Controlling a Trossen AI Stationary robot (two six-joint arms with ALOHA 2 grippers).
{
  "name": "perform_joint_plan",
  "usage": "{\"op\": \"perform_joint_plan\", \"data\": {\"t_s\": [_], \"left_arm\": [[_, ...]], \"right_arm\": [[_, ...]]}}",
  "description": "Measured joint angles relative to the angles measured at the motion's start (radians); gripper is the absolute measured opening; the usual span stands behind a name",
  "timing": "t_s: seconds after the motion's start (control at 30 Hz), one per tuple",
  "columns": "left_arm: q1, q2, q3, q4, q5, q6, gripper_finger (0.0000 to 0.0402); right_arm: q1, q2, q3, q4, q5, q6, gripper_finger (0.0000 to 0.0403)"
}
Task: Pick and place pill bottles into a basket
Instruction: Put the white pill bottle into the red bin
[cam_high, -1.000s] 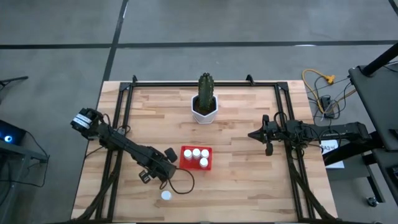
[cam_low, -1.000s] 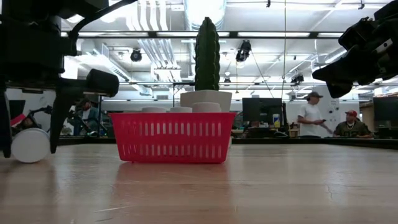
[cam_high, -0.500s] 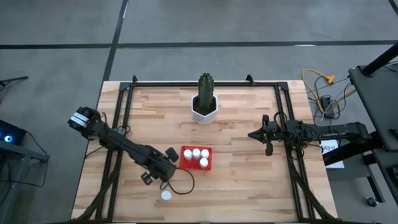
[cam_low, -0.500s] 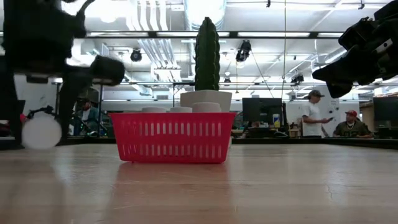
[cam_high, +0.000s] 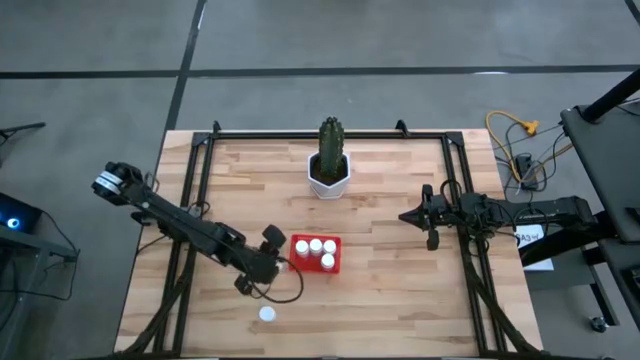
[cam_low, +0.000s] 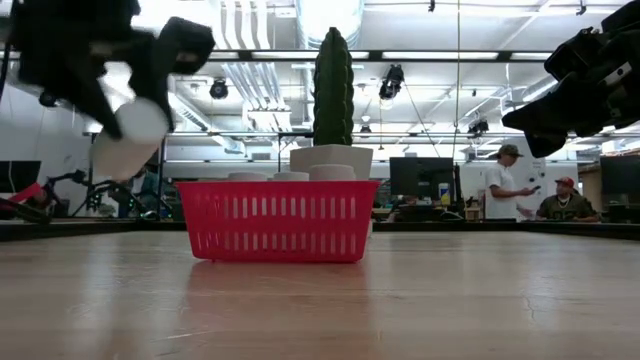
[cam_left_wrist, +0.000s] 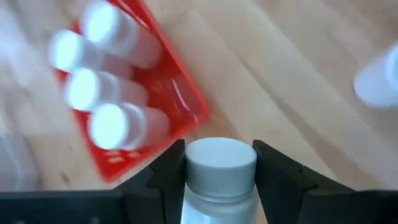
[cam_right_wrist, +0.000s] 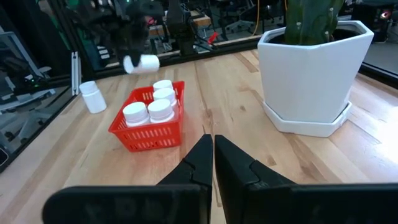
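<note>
The red basket (cam_high: 316, 254) sits mid-table and holds several white pill bottles (cam_left_wrist: 106, 81). My left gripper (cam_high: 272, 242) hovers just left of the basket, shut on another white pill bottle (cam_left_wrist: 221, 171), which also shows in the low view (cam_low: 130, 135) above table height. One more pill bottle (cam_high: 267, 314) stands on its base on the table, nearer the front edge. My right gripper (cam_high: 405, 215) is shut and empty over the table's right half, well clear of the basket (cam_right_wrist: 149, 121). My left gripper pinches the held bottle between its two fingers (cam_left_wrist: 169, 171), on opposite sides just below the white cap (cam_left_wrist: 221, 160). The bottle lies across the fingers, cap pointing out to one side. It is lifted clear of the table and tilted.
A white hexagonal pot with a green cactus (cam_high: 329, 170) stands at the far middle of the table, behind the basket. Black rails (cam_high: 190, 200) run along the table's left, right and far sides. People are in the room beyond the table.
My left gripper has risen from the table with the pill bottle and gone toward the basket, tipping as it went. The bottle, down at table level before, is now lifted clear and tilted beside the basket's left side.
</note>
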Motion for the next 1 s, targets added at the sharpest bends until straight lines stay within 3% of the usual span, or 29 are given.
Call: {"op": "perform_joint_plan", "data": {"t_s": [0.2, 0.37, 0.6, 1.0], "left_arm": [[-0.006, -0.092, -0.070, 0.226, -0.006, -0.007, 0.0140], [-0.006, -0.162, -0.180, 0.511, -0.007, 0.015, 0.0140], [-0.006, -0.192, -0.319, 0.833, -0.006, 0.028, 0.0140], [-0.006, -0.187, -0.422, 1.112, -0.006, 0.028, 0.0140]], "right_arm": [[0.000, 0.000, 0.000, 0.000, 0.000, 0.001, 0.0009], [0.000, 0.000, 0.000, 0.000, 0.000, 0.001, 0.0009], [0.000, 0.000, 0.000, 0.000, 0.000, 0.000, 0.0009], [0.000, 0.000, 0.000, 0.000, 0.000, 0.002, 0.0009]]}}
